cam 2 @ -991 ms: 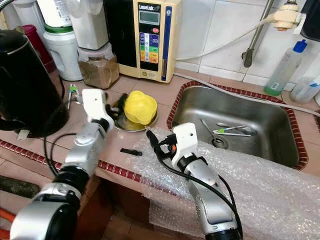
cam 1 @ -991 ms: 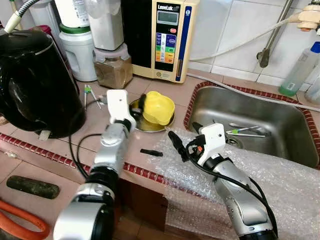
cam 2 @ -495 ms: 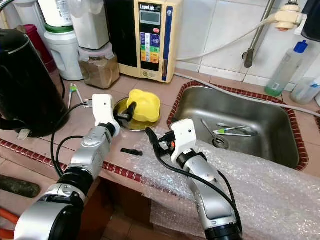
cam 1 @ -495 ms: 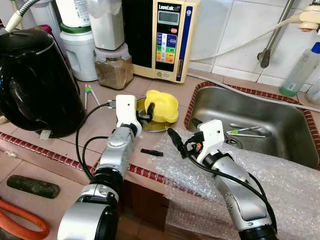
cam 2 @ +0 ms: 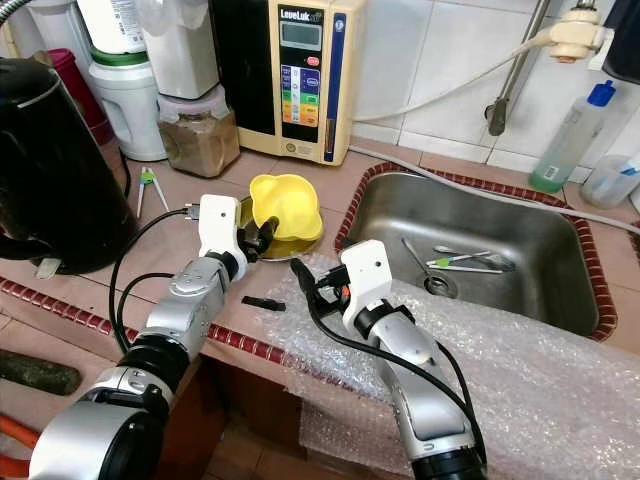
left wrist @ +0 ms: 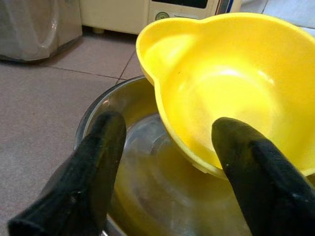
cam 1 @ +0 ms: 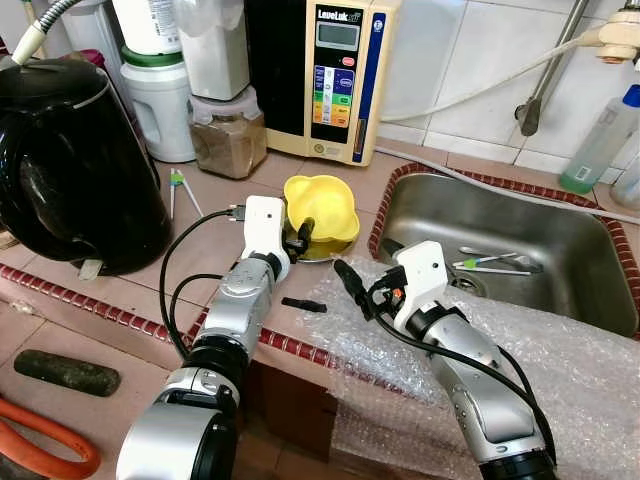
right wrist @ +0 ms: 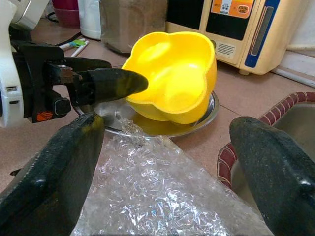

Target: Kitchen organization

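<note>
Yellow bowl (cam 1: pixel 321 207) is what we are handling: it sits tilted in a shallow steel dish (cam 2: pixel 262 246) on the tiled worktop (cam 1: pixel 200 250), just beside the sink (cam 1: pixel 520 250) and in front of the cream water machine (cam 1: pixel 325 75). Our left pincer (cam 1: pixel 298 237) is at the bowl's near rim with its fingers apart, one finger (left wrist: pixel 246 177) inside the bowl and the other (left wrist: pixel 81 182) outside over the dish, not yet clamped. Our right pincer (cam 1: pixel 352 290) hovers over the bubble wrap (cam 1: pixel 540 350) near the dish, its fingers spread wide and holding nothing. We judge the bowl to be thin, stiff plastic, light and rather slippery, so it could skate on the smooth steel or tip further if pushed. The wavy rim looks like the best hold, pinched across the wall where the fingers already straddle it, with a gentle squeeze. A small black piece (cam 1: pixel 303 304) lies on the worktop near the left arm.
</note>
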Controlling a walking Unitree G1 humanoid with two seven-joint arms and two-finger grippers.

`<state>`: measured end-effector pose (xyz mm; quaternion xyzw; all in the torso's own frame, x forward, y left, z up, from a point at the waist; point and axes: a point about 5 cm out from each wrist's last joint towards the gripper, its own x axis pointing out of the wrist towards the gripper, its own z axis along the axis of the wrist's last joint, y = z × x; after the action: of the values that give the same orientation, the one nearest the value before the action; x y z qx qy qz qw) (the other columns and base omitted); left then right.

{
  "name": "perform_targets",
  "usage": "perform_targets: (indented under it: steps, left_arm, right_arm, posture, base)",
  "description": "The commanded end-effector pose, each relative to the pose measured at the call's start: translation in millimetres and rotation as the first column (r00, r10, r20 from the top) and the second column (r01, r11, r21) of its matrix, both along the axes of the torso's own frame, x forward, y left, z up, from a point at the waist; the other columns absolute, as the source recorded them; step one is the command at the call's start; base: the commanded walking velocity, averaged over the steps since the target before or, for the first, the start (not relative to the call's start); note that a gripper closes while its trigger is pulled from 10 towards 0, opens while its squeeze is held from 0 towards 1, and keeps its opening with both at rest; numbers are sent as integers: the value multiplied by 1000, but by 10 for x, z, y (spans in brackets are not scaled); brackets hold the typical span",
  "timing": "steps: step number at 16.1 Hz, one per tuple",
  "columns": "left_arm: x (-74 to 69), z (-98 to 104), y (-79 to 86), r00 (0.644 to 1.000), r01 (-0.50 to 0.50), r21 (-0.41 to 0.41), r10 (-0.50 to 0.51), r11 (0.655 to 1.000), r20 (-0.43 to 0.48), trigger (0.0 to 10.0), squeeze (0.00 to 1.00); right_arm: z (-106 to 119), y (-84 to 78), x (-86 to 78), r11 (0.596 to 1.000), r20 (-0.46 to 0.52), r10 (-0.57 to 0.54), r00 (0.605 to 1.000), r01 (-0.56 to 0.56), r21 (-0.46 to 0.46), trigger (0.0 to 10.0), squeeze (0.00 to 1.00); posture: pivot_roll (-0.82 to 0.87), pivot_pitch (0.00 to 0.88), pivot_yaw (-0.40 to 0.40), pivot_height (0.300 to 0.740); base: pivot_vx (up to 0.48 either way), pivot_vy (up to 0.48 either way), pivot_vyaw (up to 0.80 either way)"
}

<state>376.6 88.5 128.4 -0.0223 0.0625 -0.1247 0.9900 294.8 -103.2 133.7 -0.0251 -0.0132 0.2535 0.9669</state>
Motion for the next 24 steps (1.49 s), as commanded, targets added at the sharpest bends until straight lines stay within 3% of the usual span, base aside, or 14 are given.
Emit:
perform_targets:
  steps: [1, 9, 13, 15, 19, 24]
  left_arm:
    - [-8, -69, 8, 999, -3, 12, 4, 1000, -45, 0, 0]
    - [29, -63, 437, 989, -138, 86, 142, 987, -39, 0, 0]
    - [19, -61, 573, 984, -175, 109, 178, 979, -21, 0, 0]
    - [35, 13, 563, 984, -178, 61, 177, 982, 16, 0, 0]
    - [-4, 138, 283, 991, -36, 18, 34, 999, 132, 0, 0]
    - [-66, 309, 125, 958, 58, -11, -53, 998, 281, 0, 0]
  right_arm:
    - [-1, -24, 15, 1000, 5, -10, 1000, 10, -13, 10000, 0]
    - [-7, -5, 50, 1000, 5, -5, 1000, 5, -13, 10000, 0]
    - [-6, -4, 56, 1000, 7, -7, 1000, 7, -11, 10000, 0]
    - [-6, -6, 65, 1000, 8, -6, 1000, 6, -14, 10000, 0]
    - [-17, -15, 88, 1000, 9, -14, 1000, 14, -19, 10000, 0]
    - [-30, -38, 88, 999, 7, -26, 1000, 26, -23, 10000, 0]
  posture:
    - [122, 0, -17, 740]
    - [142, 0, -25, 740]
    - [145, 0, -24, 740]
    - [147, 0, -24, 740]
    - [147, 0, -22, 740]
    - [143, 0, -22, 740]
  base:
    - [0, 0, 0]
    - [0, 0, 0]
    - [0, 0, 0]
    - [0, 0, 0]
    - [0, 0, 0]
    - [0, 0, 0]
